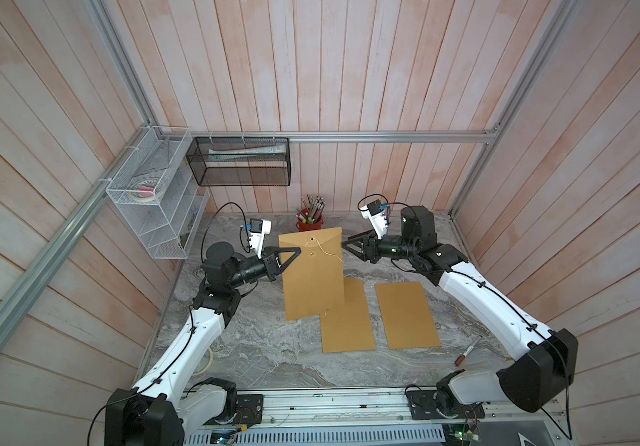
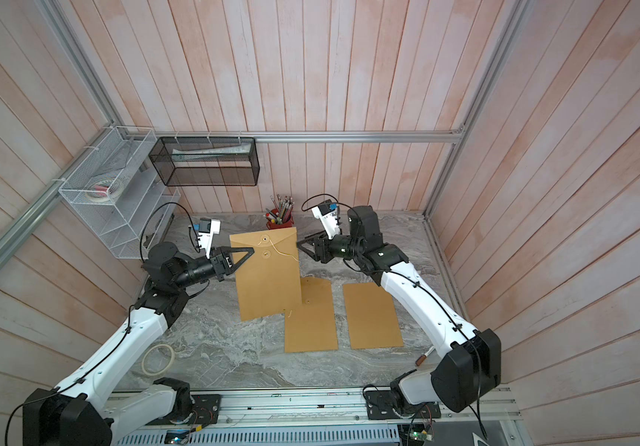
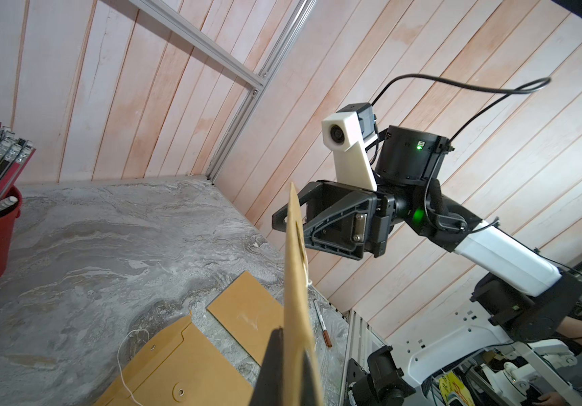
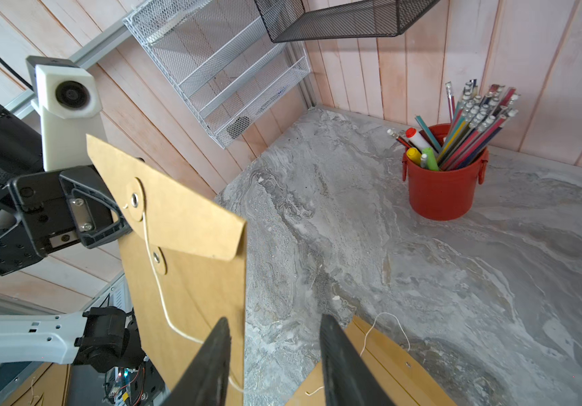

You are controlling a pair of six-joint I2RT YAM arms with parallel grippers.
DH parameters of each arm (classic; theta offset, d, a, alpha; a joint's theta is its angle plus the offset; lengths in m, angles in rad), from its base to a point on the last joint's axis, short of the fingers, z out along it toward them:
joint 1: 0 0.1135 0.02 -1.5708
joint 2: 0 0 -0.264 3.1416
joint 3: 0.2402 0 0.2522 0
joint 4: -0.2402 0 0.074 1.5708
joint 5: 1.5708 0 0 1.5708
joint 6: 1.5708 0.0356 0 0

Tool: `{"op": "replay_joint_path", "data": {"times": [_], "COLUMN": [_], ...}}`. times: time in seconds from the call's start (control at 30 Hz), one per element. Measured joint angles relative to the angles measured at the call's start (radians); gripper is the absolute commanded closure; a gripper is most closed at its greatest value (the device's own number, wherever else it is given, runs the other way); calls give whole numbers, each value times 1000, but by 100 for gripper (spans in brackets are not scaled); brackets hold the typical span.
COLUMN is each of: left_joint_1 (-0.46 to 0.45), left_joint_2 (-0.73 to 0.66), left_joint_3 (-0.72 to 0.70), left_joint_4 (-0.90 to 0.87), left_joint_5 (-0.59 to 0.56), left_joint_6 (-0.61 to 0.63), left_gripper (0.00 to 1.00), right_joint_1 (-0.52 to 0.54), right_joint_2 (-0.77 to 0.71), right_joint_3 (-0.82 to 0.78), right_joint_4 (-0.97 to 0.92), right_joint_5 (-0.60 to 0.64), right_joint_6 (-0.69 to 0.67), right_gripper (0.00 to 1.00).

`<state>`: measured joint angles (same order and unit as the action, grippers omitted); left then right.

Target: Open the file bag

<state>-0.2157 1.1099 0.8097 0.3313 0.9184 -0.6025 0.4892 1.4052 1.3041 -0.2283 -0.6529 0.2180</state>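
The file bag [image 1: 312, 278] [image 2: 268, 278] is a brown envelope with two round buttons, held upright above the table. My left gripper [image 1: 298, 251] [image 2: 252, 251] is shut on its left edge near the top; in the left wrist view the file bag [image 3: 296, 281] is edge-on, pinched in the left gripper [image 3: 291, 339]. Its flap lies closed. A white string [image 4: 163, 309] hangs loose from the upper button to the right edge. My right gripper [image 1: 343, 244] [image 4: 273, 327] is open beside that right edge, gripping nothing, one finger [image 4: 217, 351] overlapping the file bag [image 4: 191, 274].
Two more brown envelopes [image 1: 349, 320] [image 1: 407, 314] lie flat on the marble table [image 1: 264, 355]. A red pen cup [image 1: 309, 223] stands at the back. A marker [image 1: 469, 349] lies front right, a tape roll [image 2: 158, 359] front left. Wire shelves [image 1: 156, 193] and a black mesh basket [image 1: 241, 160] hang on the walls.
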Motion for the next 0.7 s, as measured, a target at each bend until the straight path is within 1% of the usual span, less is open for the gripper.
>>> {"op": "replay_joint_path", "data": {"times": [0.27, 0.53, 0.7], "left_joint_1": [-8, -14, -25], "left_joint_2": [0, -5, -5], "left_joint_3": [-16, -91, -114], "left_joint_4": [44, 150, 191], "left_joint_5": [1, 0, -2], "left_joint_6": [-31, -102, -128], "left_gripper": [100, 100, 100], "right_joint_1": [13, 19, 19], "right_joint_2": [11, 38, 38], "right_joint_3": [-5, -8, -8], "right_joint_4": [88, 163, 217], "right_joint_5": [-13, -56, -94], "right_joint_6": [38, 79, 101], "right_gripper": [57, 57, 57]}}
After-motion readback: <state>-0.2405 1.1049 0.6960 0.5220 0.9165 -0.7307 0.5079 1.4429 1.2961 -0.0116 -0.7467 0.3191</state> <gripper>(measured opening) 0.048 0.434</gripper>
